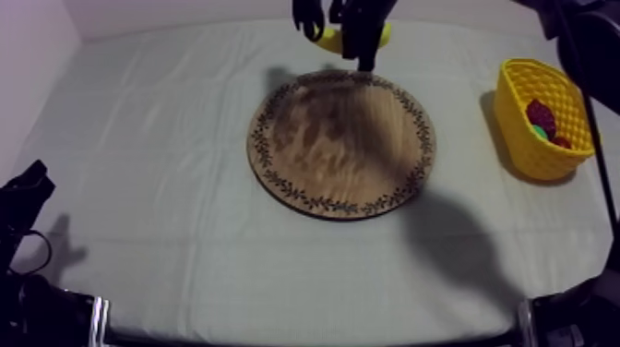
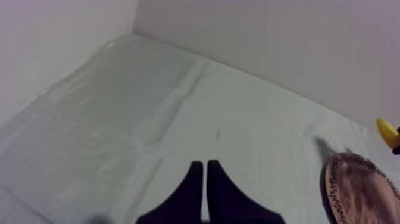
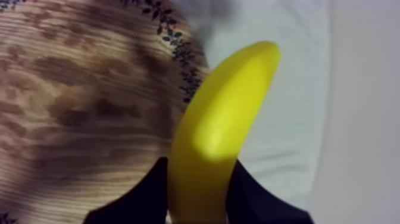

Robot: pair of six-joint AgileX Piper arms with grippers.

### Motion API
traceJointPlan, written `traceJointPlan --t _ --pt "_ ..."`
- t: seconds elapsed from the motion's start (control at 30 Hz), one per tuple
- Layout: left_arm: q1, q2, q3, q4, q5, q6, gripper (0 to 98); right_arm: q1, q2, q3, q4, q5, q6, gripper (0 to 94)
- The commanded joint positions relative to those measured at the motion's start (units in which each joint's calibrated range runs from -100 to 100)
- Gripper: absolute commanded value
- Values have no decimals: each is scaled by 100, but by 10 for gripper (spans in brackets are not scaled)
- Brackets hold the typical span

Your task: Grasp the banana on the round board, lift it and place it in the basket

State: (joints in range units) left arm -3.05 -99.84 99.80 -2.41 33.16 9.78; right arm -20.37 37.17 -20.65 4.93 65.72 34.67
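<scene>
Carrying step: right gripper (image 1: 358,41) clamps the banana (image 3: 220,119), held above the twelve-o'clock rim of the wooden board (image 1: 341,143); next, swing it to the yellow basket (image 1: 518,138) at three o'clock (small red fruit (image 1: 541,115) inside) and release over the opening; left gripper (image 2: 205,176) rests, fingers together, empty.

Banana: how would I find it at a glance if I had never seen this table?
Start at the round wooden board in the middle of the table. Just past its far rim, the banana is pinched between the right arm's black fingers. It is smooth, curved and plain yellow, unlike the latticed yellow basket off to the side.
</scene>
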Motion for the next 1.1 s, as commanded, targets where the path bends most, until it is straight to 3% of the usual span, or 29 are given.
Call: traceJointPlan --t 0.0,0.73,1.07 --pt "-2 2 -2 -1 -1 1 1 -11 -309 25 -24 70 -18 235" --pt "-2 2 -2 -1 -1 1 1 -194 -1922 572 -80 705 -539 245" --pt "-2 2 -2 -1 -1 1 1 208 -2469 1010 38 1026 -1085 245"
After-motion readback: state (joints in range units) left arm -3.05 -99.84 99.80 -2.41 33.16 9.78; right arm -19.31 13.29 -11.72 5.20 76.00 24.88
